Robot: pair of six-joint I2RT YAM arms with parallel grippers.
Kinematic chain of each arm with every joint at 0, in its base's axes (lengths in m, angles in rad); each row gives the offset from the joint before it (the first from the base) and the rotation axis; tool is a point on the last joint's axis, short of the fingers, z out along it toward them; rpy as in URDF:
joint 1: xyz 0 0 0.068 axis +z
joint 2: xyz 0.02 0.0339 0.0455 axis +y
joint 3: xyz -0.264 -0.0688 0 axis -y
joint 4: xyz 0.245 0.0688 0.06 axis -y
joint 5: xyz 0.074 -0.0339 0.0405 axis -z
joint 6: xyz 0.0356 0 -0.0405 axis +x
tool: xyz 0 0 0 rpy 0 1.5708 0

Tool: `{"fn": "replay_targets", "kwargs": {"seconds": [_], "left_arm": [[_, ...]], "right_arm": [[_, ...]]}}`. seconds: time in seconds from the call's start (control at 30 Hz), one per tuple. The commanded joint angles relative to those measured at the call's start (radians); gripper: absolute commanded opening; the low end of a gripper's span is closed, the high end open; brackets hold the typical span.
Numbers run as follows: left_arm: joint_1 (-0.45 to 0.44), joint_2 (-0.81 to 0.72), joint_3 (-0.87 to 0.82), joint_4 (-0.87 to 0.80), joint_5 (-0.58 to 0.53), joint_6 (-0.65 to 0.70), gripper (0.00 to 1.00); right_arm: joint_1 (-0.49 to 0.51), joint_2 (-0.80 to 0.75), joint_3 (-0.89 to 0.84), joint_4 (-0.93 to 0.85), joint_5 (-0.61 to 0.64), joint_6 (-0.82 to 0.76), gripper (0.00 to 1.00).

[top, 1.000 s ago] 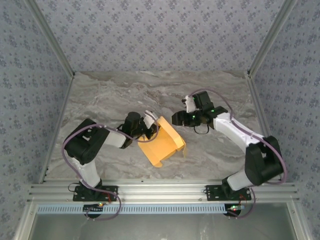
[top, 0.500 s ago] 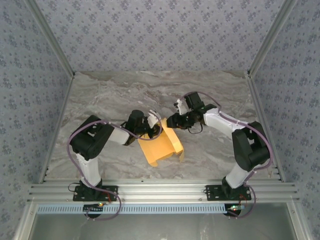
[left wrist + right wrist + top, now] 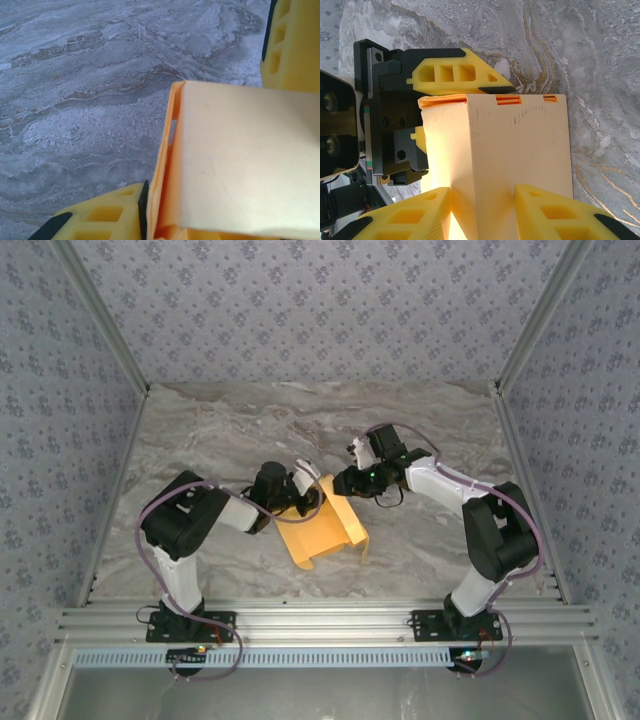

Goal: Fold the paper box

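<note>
The paper box point(image 3: 318, 530), yellow-orange and partly folded, lies at mid table with a wall standing up. My right gripper point(image 3: 343, 483) is at its far upper edge. In the right wrist view it point(image 3: 482, 192) is shut on the paper box point(image 3: 520, 145), both fingertips pressed on a raised fold. My left gripper point(image 3: 303, 480) is at the same edge from the left. Its fingers point(image 3: 455, 75) stand apart around the slotted rim. One black pad point(image 3: 143, 200) touches the box wall point(image 3: 245, 160); the other finger is hidden behind the panel.
The marble tabletop point(image 3: 220, 440) has bare room at the back and on both sides. Patterned walls and metal posts point(image 3: 110, 350) close it in. A right gripper finger point(image 3: 292, 45) shows at the top right of the left wrist view.
My right arm has swung left to the box's far edge and closed on the fold. My left gripper's fingers have eased apart. The box has turned slightly.
</note>
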Motion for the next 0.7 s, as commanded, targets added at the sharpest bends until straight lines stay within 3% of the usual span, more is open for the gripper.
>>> {"fn": "replay_targets", "kwargs": {"seconds": [0.0, 0.17, 0.37, 0.67], "left_arm": [[-0.015, 0.021, -0.005, 0.095, -0.010, -0.004, 0.23], [-0.040, 0.048, -0.040, 0.232, -0.067, -0.034, 0.20], [-0.099, 0.071, -0.033, 0.212, -0.157, 0.013, 0.19], [-0.095, 0.131, -0.041, 0.277, -0.123, 0.009, 0.16]], "right_arm": [[0.002, 0.015, -0.011, -0.051, 0.042, 0.016, 0.38], [-0.014, 0.011, -0.033, -0.014, -0.020, 0.079, 0.38], [-0.018, 0.007, -0.059, -0.009, -0.062, 0.097, 0.38], [-0.032, -0.002, -0.104, 0.036, -0.089, 0.130, 0.38]]}}
